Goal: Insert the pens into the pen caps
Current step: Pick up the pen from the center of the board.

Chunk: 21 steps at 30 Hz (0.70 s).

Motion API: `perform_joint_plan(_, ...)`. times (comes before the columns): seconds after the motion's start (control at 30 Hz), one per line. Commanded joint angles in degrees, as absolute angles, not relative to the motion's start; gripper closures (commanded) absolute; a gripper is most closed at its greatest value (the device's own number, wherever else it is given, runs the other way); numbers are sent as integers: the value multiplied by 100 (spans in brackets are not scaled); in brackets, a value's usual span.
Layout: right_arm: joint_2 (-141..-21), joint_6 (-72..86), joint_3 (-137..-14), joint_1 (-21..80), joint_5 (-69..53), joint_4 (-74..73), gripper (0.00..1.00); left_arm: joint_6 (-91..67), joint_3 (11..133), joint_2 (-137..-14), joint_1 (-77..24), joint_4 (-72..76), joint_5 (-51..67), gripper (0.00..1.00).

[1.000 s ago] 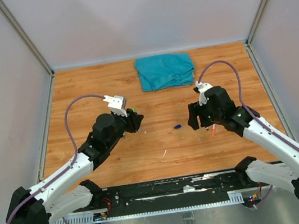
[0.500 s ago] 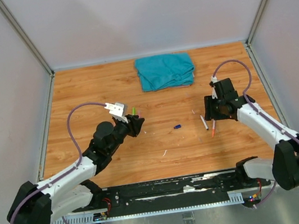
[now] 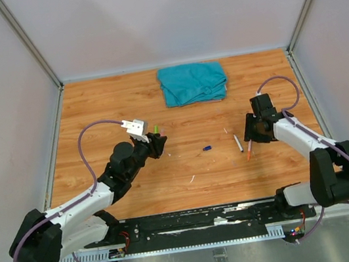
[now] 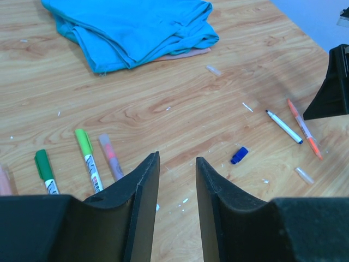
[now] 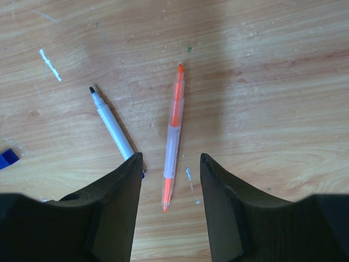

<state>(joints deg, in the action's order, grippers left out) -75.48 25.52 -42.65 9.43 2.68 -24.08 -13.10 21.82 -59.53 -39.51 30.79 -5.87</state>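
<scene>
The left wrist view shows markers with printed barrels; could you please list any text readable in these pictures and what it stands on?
No text here is legible.
On the light green marker: dark print on its white barrel, too small to read.
On the dark green marker: barrel print, too blurred.
On the orange pen: a pale band, nothing readable.

- Top view: bright, even, diffuse overhead light; bench (image 3: 91, 111) grain crisp.
- Shadows there short, soft-edged.
- Right wrist view: faint broad shadow bands across the wood; right hand (image 5: 170, 158) black, underexposed, slightly soft near lens.
- Left wrist view: mid-field sharp, evenly lit.
</scene>
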Motion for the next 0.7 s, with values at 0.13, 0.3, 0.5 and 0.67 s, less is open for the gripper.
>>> perform_joint_plan(0.13, -8032, 2703, -4256, 801, 387, -2203, 60, -1310, 2200, -6089, -3921, 3215, -805, 62)
perform_joint_plan(0.3, -8195, 2696, -4217, 800, 395, -2140, 59, -1301, 2237, -6121, -3920, 3164, -804, 62)
perform_joint_plan(0.5, -8376, 2675, -4161, 791, 388, -2144, 62, -1298, 2274, -6164, -3920, 3121, -800, 62)
perform_joint_plan(0.67, -8459, 2667, -4129, 791, 326, -2124, 71, -1301, 2301, -6195, -3920, 3087, -798, 62)
